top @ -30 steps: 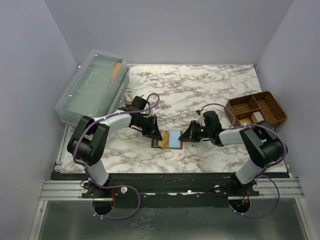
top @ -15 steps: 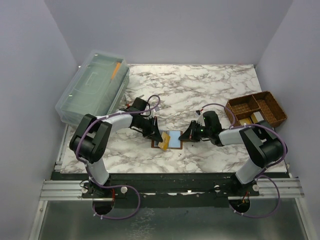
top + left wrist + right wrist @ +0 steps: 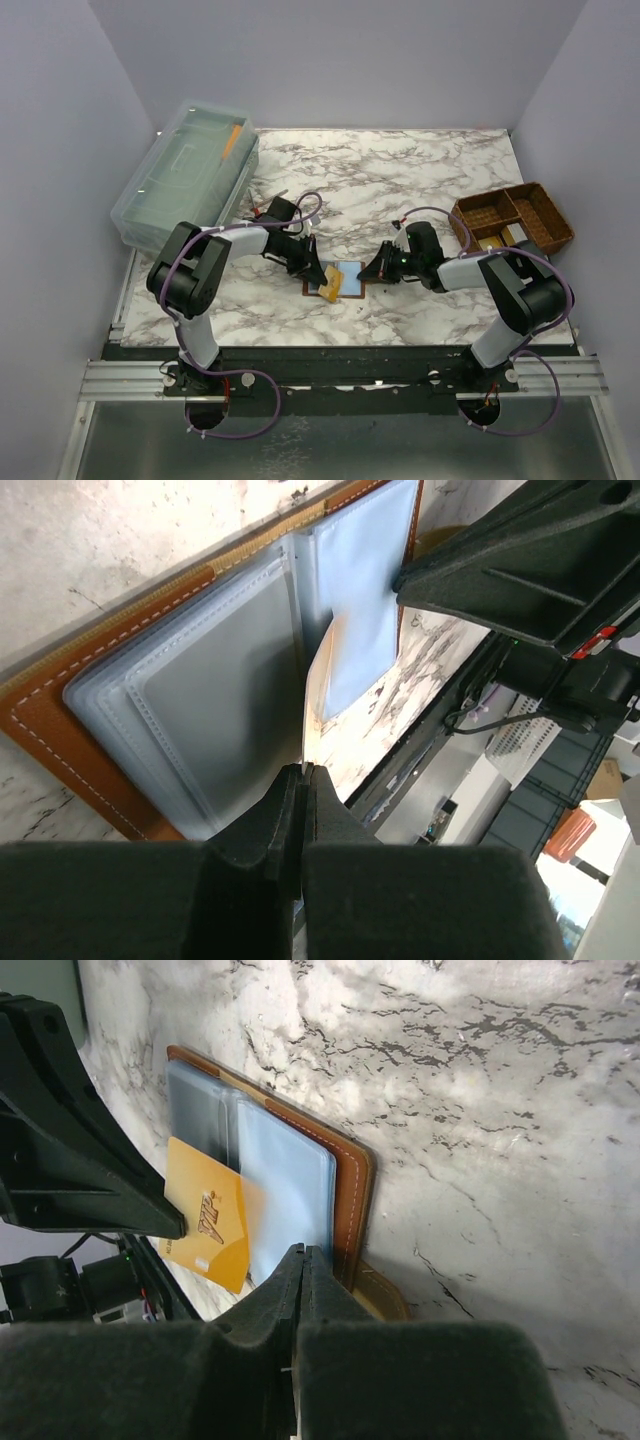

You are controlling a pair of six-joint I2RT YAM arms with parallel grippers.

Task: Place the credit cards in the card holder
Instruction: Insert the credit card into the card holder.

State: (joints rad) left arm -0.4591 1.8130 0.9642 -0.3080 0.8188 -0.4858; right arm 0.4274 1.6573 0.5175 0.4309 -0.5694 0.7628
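Observation:
The card holder [image 3: 352, 279], tan-brown leather with grey-blue sleeves, lies open on the marble between the arms. My left gripper [image 3: 318, 274] is shut on a yellow card [image 3: 329, 287] marked VIP. The card's far corner lies under the edge of the light blue sleeve [image 3: 287, 1192]. In the left wrist view the card [image 3: 318, 705] shows nearly edge-on in the shut gripper [image 3: 302, 772], above the clear sleeves [image 3: 215, 700]. My right gripper [image 3: 369, 273] is shut on that sleeve's edge [image 3: 303, 1253] beside the leather cover [image 3: 352, 1195]. No other card shows.
A brown woven divided basket [image 3: 512, 217] stands at the right edge. A clear plastic lidded box [image 3: 186, 175] sits at the back left. The holder's snap tab [image 3: 385, 1302] lies on the marble by my right gripper.
My left gripper has shifted a little right with the yellow card, which now shows more over the open holder. The right gripper has not moved.

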